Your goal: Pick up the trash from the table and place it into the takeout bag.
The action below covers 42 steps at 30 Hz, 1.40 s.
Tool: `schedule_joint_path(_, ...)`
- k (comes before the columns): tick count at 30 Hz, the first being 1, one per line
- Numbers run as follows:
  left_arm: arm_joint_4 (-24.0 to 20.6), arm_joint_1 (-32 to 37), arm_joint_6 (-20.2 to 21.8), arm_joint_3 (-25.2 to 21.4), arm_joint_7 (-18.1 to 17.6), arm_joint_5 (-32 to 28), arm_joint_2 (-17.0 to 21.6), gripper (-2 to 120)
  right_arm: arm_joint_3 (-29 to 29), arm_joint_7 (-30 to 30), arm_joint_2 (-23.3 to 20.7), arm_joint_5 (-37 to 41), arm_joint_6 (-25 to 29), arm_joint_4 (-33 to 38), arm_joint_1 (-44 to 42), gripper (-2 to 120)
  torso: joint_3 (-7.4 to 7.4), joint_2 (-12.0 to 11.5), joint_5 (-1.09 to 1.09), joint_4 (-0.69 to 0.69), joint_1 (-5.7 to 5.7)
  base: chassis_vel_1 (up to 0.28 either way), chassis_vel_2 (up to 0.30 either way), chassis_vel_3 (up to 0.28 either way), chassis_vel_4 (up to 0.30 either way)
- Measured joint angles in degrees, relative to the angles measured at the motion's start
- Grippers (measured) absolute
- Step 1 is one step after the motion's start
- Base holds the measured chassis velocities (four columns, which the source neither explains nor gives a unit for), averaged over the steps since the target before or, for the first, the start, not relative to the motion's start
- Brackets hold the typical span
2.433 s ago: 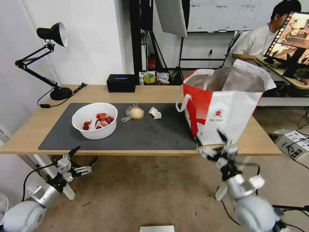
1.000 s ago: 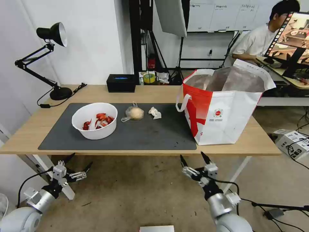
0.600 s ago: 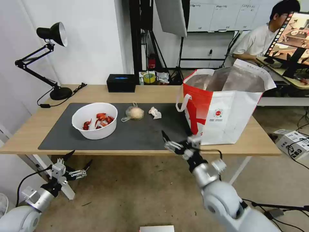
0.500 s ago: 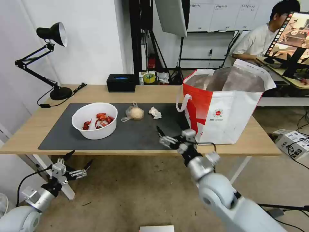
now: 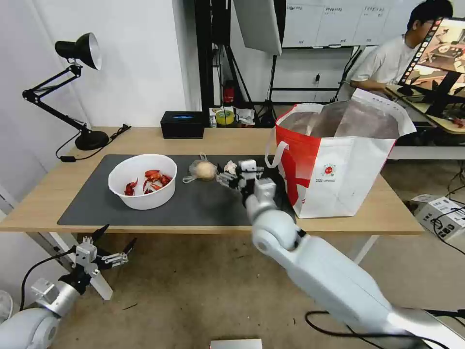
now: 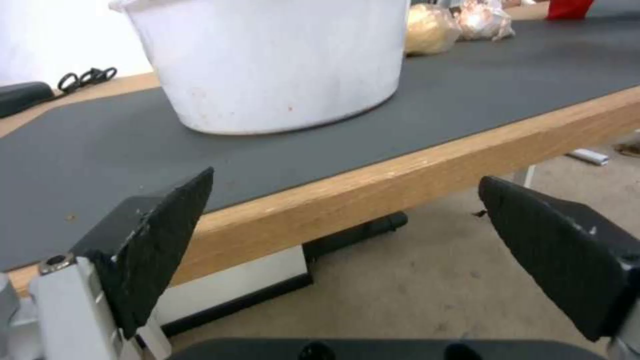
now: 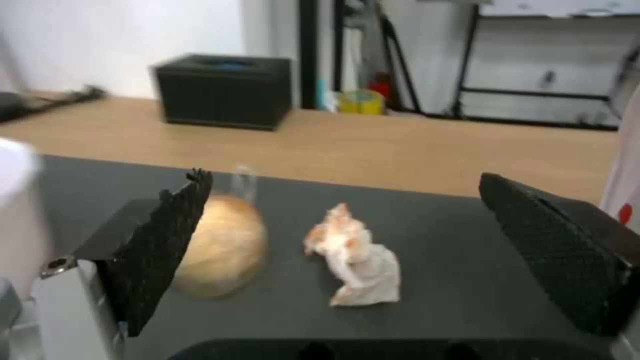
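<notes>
Above the mat, right gripper (image 5: 231, 175) spread wide — crumpled tissue (image 7: 357, 260) lies lengthwise between its fingers.

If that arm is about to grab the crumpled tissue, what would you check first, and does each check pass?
1. Right gripper open: ok, jaws spread wide.
2. Crumpled tissue lined up between the jaws: ok.
3. Knotted clear bag clear of the jaws: not ok, it sits right by one finger.
4. Takeout bag upright, mouth open: ok.
5. Left gripper out of the way: ok, open below the table edge.
6. Room inside the bag: cannot tell.
</notes>
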Motion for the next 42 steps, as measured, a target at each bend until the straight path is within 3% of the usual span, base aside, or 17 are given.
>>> schedule_joint_path(6, 0.3, 0.2, 0.0, 0.0, 0.0, 0.1, -0.4, 100, 0.1, 3.1, 3.8, 0.7, -1.0, -7.3, 3.0, 100, 0.00, 0.0, 0.00, 0.01, 0.00, 0.000, 0.000, 0.000, 0.000)
schedule_joint_path(20, 0.4, -0.7, -0.2, 0.7, 0.2, 0.2, -0.5, 100, 3.2, 1.9, 11.6, 1.7, -0.9, -26.2, 8.5, 100, -0.01, 0.0, 0.01, -0.01, 0.00, 0.000, 0.000, 0.000, 0.000)
schedule_joint_path(29, 0.6, -0.8, -0.3, 0.8, 0.3, 0.1, -0.4, 100, 4.4, -0.2, 15.0, 1.3, -1.7, -33.2, 9.6, 100, -0.01, 0.0, 0.01, 0.00, 0.00, 0.000, 0.000, 0.000, 0.000)
schedule_joint_path(42, 0.7, -0.7, -0.5, 1.0, 0.4, 0.2, -0.8, 100, 4.6, -2.5, 15.1, 2.8, -3.4, -34.3, 9.3, 99, -0.01, 0.0, 0.01, 0.00, -0.01, 0.000, 0.000, 0.000, 0.000)
